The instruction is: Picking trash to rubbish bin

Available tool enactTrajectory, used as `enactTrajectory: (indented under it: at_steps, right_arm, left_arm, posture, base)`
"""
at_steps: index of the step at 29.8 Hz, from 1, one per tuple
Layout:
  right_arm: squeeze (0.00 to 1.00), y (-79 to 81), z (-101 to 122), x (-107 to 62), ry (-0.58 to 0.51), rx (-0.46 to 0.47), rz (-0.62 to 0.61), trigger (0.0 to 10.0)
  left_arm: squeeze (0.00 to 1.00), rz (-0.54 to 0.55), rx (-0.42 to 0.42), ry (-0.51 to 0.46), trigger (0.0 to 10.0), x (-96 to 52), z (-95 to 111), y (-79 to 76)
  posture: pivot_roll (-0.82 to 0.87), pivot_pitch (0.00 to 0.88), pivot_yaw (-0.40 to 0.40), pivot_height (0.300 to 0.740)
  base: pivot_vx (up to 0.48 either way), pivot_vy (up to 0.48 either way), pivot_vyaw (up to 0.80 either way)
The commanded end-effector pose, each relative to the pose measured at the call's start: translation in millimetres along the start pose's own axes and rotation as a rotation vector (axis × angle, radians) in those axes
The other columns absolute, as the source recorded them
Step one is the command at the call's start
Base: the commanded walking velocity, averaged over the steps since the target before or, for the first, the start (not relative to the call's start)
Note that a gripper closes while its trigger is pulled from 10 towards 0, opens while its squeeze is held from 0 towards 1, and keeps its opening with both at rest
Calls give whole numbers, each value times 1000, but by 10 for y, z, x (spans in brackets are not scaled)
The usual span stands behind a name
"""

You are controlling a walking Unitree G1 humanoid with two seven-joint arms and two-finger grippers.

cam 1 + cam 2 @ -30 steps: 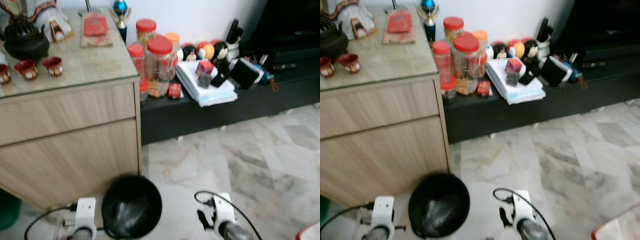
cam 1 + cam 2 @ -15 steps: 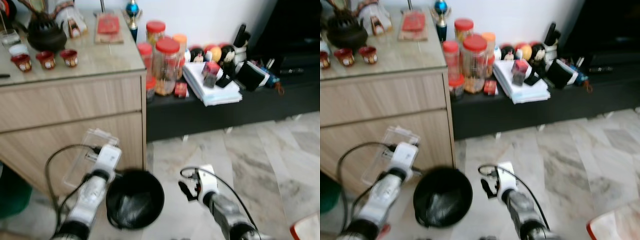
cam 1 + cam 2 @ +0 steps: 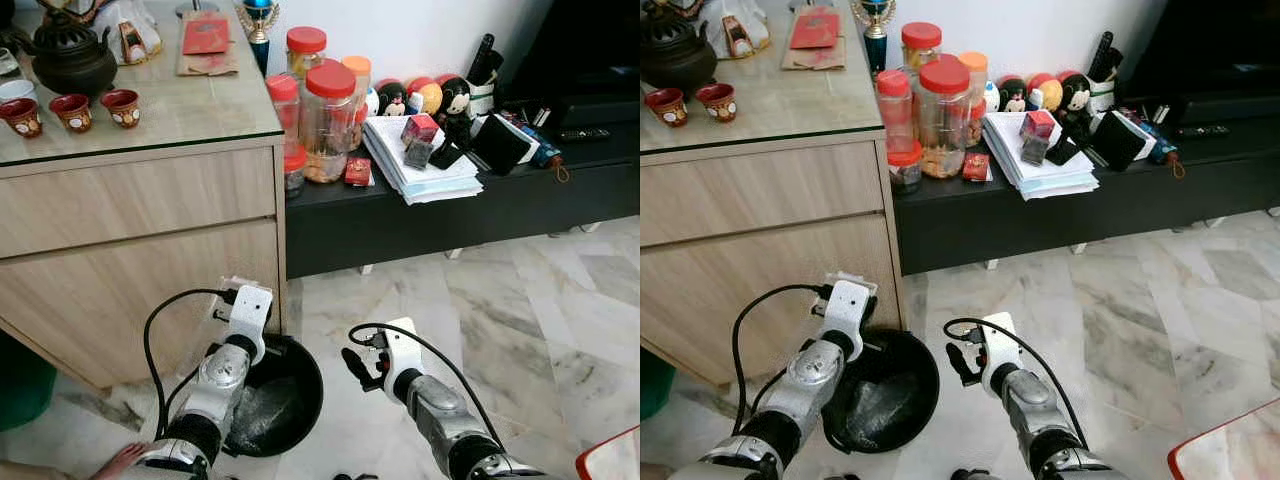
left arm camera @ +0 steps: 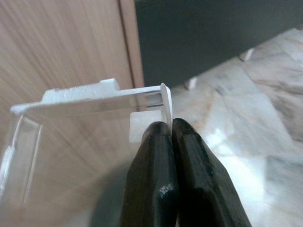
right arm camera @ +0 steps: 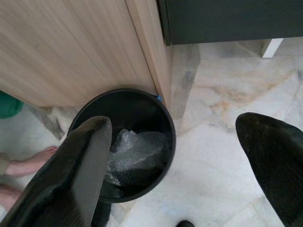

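Left wrist view shows my left gripper (image 4: 166, 126) pinching the edge of a clear plastic box (image 4: 71, 142). It hangs just above the far rim of the black bin (image 3: 300, 400), beside the cabinet (image 3: 130, 260). My right gripper (image 5: 175, 156) is spread, holding nothing.

Two silver arms with white wrist housings, looping black cables, glossy black fingers (image 5: 71, 179)
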State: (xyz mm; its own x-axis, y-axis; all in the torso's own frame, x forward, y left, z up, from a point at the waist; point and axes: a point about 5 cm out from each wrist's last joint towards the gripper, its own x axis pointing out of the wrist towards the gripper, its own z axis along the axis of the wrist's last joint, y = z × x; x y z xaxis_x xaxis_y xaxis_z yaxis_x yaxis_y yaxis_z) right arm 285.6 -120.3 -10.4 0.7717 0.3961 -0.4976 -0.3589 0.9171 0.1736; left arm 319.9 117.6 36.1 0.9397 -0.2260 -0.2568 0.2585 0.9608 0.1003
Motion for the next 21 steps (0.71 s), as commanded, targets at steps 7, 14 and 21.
enactTrajectory:
  at_steps: [7, 14, 21]
  right_arm:
    - [0, -30, -8, -28, -23, 3, 2, 10000]
    - [0, -62, 37, -36, -49, 0, -4, 10000]
    - [0, -82, 35, -54, -58, -3, 2, 10000]
  left_arm:
    - [0, -26, -54, 58, 10000, 5, -84, -94]
    - [0, -64, -79, 29, 10000, 73, 35, -156]
    - [0, -103, -53, -11, 10000, 127, 164, -193]
  posture:
    - [-18, 167, -103, 740]
    - [-49, 187, -119, 740]
    - [-63, 200, -134, 740]
  base:
    - [0, 0, 0]
    - [0, 0, 0]
    - [0, 0, 0]
